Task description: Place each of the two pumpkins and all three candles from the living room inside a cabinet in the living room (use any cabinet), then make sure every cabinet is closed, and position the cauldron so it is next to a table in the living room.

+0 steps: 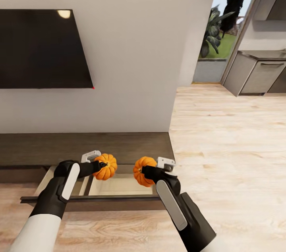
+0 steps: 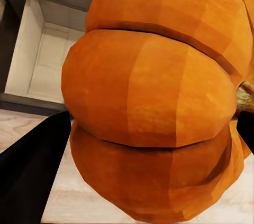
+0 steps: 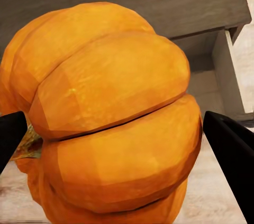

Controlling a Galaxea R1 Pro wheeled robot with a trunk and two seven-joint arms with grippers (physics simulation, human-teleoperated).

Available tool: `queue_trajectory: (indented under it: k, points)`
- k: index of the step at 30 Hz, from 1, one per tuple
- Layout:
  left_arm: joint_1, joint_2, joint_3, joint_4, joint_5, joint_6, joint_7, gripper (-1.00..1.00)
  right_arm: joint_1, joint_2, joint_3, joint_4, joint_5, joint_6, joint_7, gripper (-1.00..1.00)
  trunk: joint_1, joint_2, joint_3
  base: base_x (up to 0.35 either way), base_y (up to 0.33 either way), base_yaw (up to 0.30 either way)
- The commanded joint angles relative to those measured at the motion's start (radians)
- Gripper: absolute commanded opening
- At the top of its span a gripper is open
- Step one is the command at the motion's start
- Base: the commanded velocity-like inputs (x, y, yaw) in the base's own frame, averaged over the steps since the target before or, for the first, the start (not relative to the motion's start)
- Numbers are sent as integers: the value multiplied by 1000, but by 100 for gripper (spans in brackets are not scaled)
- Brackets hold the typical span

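Pumpkins held one per hand: left hand (image 1: 97, 168) clamped on left pumpkin (image 1: 105, 166), right hand (image 1: 149, 172) clamped on right pumpkin (image 1: 143, 171). You have both poised over open drawer (image 1: 119, 185) of cabinet (image 1: 87, 147), ready for drop-in. Clearance above drawer floor hard to judge.

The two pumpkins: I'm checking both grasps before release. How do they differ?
The left pumpkin, in the left end effector, hangs slightly higher, nearer the cabinet top; the right pumpkin, in the right end effector, sits slightly lower. Both are orange, ribbed, gripped, above the open drawer.
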Motion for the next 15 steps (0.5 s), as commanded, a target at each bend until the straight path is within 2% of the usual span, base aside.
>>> queue_trajectory:
  k: [1,6,8,12,15]
  points:
    - [-1,0,0,0,10,0,6,-100,-1,0,14,-2,-2,2,-9,-100,4,-9,-5,0,0,0]
    - [-1,-2,-1,8,9,-12,6,-100,-22,0,30,1,-7,10,-8,-100,23,-44,-20,0,0,0]
    - [-1,-2,-3,40,9,-41,7,-100,-42,0,32,9,-11,12,-8,-100,31,-58,-27,0,0,0]
    - [-1,-5,-45,77,8,-72,9,-100,-56,0,33,81,-7,7,-8,-100,46,-86,-39,0,0,0]
    - [-1,-6,-58,81,7,-81,9,-100,-60,0,34,93,-6,5,-8,-100,58,-107,-49,0,0,0]
